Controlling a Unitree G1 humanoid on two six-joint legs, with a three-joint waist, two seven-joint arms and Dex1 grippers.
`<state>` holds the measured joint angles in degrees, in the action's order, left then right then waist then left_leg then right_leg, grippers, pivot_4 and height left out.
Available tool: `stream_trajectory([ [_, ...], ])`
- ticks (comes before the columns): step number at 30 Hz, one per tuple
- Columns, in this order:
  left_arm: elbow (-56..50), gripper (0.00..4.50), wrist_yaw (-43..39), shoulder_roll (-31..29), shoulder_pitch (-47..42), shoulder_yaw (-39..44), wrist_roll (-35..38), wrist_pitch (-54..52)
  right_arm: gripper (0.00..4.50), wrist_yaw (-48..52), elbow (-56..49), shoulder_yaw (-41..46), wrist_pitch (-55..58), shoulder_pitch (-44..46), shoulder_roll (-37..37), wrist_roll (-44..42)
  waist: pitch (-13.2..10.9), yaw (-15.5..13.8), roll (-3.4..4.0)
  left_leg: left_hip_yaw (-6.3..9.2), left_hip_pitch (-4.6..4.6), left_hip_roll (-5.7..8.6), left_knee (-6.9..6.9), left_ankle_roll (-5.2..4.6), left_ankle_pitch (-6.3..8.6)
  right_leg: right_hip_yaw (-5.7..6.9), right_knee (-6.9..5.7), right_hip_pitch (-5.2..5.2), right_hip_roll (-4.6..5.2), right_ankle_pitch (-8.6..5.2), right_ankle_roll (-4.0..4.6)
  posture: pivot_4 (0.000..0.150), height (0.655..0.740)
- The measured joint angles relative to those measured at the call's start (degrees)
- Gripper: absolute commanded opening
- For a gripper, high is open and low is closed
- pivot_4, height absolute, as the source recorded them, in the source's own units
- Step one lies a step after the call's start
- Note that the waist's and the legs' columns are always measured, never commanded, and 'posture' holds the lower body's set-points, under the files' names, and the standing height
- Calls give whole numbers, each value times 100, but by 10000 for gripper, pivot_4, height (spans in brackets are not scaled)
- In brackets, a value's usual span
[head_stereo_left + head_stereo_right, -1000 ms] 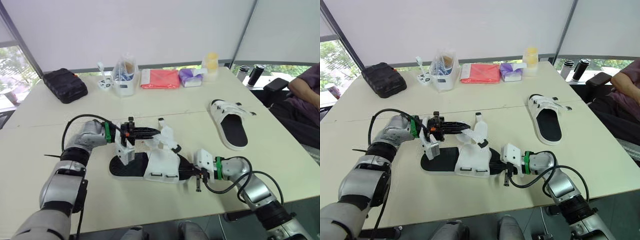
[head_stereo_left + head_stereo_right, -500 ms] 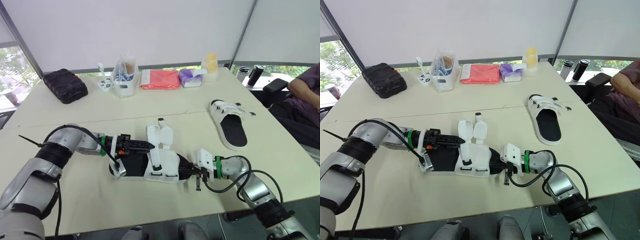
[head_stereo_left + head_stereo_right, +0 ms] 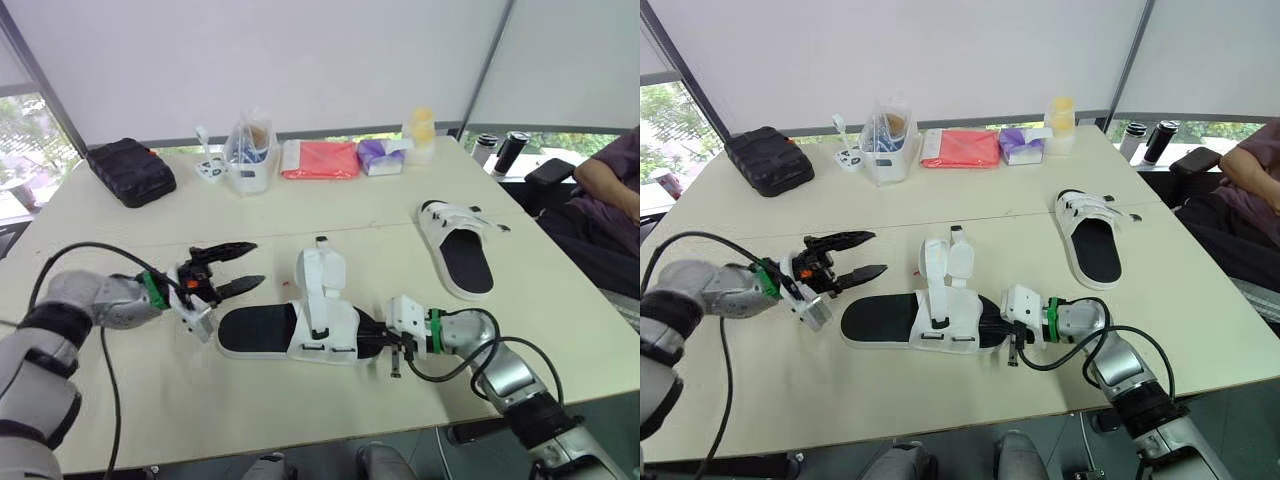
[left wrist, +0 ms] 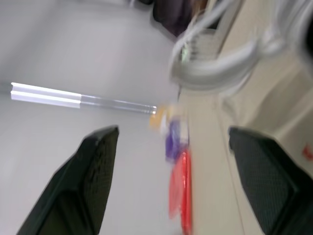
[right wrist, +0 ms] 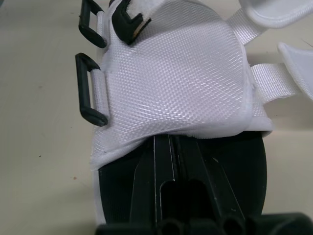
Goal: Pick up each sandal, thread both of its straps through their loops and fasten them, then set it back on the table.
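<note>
The far sandal (image 3: 465, 262), two o'clock from the near sandal (image 3: 255, 328), looks fastened. The near one's straps (image 3: 320, 272) stand unthreaded, right gripper (image 3: 375, 338) pinching its end, left gripper (image 3: 254, 263) spread, empty.

Head stereo downward; wrist cameras close.

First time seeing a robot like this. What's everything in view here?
table: one, cream, under everything
near sandal: one, black sole, white straps standing unfastened, front centre
far sandal: one, same colours, right side
case: one, black, far left
clear container: one, far edge, holding small items
pouch: one, red, far edge
packet: one, purple, beside the pouch
bottles: two, black, past the far right corner
person: one, purple sleeve, right edge
left gripper: open, left of the near sandal
right gripper: shut, fingers tucked into the near sandal's toe end
</note>
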<state>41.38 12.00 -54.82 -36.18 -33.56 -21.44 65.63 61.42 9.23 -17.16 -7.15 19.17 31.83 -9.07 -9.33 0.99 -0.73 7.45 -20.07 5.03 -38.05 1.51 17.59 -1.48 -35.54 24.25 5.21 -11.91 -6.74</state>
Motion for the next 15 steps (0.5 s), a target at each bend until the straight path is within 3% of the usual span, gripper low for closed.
stream_trajectory([
  [1,-697,36781,-1175,35,529,77,1626,-1079,0,16,30,6,-32,7,0,0,0,7,0,3,-5,-5,0,0,0,0,2,3,-1,1,1,1500,7400],
  [4,-1779,36781,-2509,328,916,539,3781,-3271,0,42,135,20,-76,42,1,0,2,-40,-10,24,-8,-4,-9,1,-1,5,4,-4,-13,2,3,1500,7400],
  [7,-2494,36781,-2919,656,763,1393,4968,-4989,0,43,205,4,-77,71,-58,1,13,-19,-11,29,12,-5,-8,1,-1,6,6,-24,-23,1,4,1500,7400],
  [12,-2742,36781,-2706,1641,279,2718,6496,-7334,0,48,230,-62,-70,65,-111,25,15,18,-10,31,70,-4,10,-1,1,7,26,-85,-24,-22,-25,1500,7400],
  [15,-3231,36781,-3191,1695,486,3268,7517,-8597,0,85,228,-64,-78,84,-118,25,15,50,-10,30,69,-5,10,0,2,5,26,-80,-24,-18,-3,1500,7400],
])
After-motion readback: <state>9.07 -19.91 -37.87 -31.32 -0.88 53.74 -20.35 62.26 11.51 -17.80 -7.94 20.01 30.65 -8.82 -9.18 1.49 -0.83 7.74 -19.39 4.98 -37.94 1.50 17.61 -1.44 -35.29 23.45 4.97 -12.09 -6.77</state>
